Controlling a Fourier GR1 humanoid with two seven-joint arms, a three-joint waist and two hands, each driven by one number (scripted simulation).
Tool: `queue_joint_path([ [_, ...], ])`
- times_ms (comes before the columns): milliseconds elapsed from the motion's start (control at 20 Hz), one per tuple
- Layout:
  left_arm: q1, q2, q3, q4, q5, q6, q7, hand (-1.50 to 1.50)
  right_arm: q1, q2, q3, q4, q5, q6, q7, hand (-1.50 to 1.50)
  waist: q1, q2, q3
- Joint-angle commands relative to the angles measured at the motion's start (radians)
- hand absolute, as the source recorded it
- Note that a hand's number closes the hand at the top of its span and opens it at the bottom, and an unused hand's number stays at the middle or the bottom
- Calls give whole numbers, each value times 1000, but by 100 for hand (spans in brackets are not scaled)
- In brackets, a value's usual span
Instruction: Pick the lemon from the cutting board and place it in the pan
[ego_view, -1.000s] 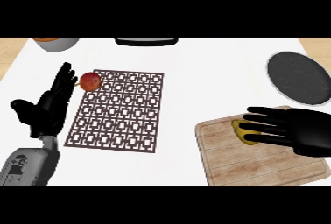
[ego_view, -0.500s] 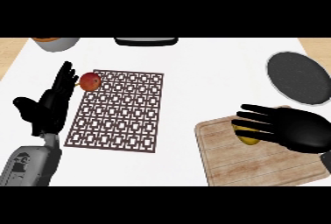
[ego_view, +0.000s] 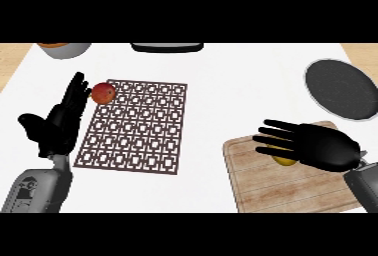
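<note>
On the white worktop (ego_view: 221, 75) sat, biggest first: a patterned brown mat (ego_view: 136, 127) left of centre, a wooden board (ego_view: 288, 192) at lower right, and the dark round pan (ego_view: 343, 89) at the right edge, almost touching the board's far corner. Two vessels were cut off at the top edge, can't tell what. Right hand (ego_view: 321, 147) hovered over the board, palm down, fingers straight and spread toward the left, holding nothing. Left hand (ego_view: 63, 122) rested open at the left edge, fingers up, beside the mat. A small red fruit (ego_view: 102, 92) lay at the mat's top-left corner, next to those fingertips.

Risks, as judged: the right hand covered most of the lemon (ego_view: 283, 160), so the fingers could close off-centre and squeeze it out sideways, rolling it off the board. A shallow grasp could also let it slip on the carry to the pan. The red fruit was a possible wrong target, though far off.

Lemon: only a small yellow patch showed under the palm, on the board's upper middle, shaded; rounded, smooth-looking, likely to roll. Not yet gripped.
</note>
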Motion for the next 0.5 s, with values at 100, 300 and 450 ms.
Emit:
queue_joint_path([
  [100, -3, -4, 26, 17, -9, -30, -31, 0, -2, 97, 18, 23, 121, 17, 41, -150, -2, 0, 0],
  [300, 33, -8, 23, -90, 3, -34, 55, 0, 44, 90, 22, 11, 159, 21, 17, -150, -2, -2, 0],
  [450, 0, -5, 30, -5, -17, -42, -6, 0, -16, 74, 38, 101, 163, -63, -114, 150, 0, 1, 0],
])
